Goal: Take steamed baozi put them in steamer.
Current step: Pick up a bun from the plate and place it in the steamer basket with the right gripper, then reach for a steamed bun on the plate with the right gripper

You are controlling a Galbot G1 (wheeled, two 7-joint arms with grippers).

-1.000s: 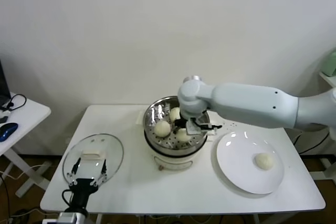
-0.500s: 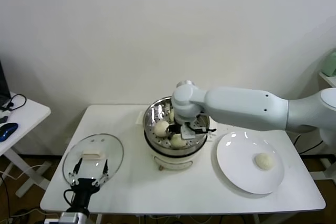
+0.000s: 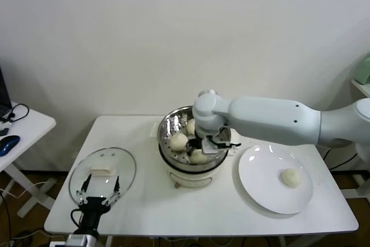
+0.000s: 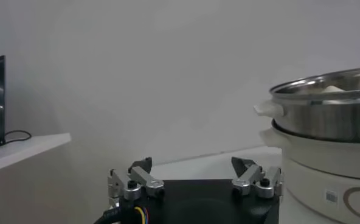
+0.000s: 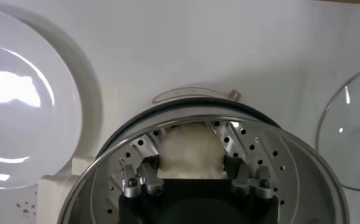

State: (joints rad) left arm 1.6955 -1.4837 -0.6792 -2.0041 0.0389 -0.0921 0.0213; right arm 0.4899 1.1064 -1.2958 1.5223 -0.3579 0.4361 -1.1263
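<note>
You have a white table (image 3: 144, 212) with the steamer (image 3: 191, 169) at its middle, a white plate (image 3: 260, 186) to its right and a glass lid (image 3: 124, 163) to its left. Your right gripper (image 5: 192, 176) is inside the steamer, fingers spread around a bun (image 5: 189, 149) on the tray; two more buns (image 3: 178, 141) lie beside it. One bun (image 3: 290, 177) sits on the plate. Your left gripper (image 4: 195, 179) waits well above the table by the lid, fingers apart.
</note>
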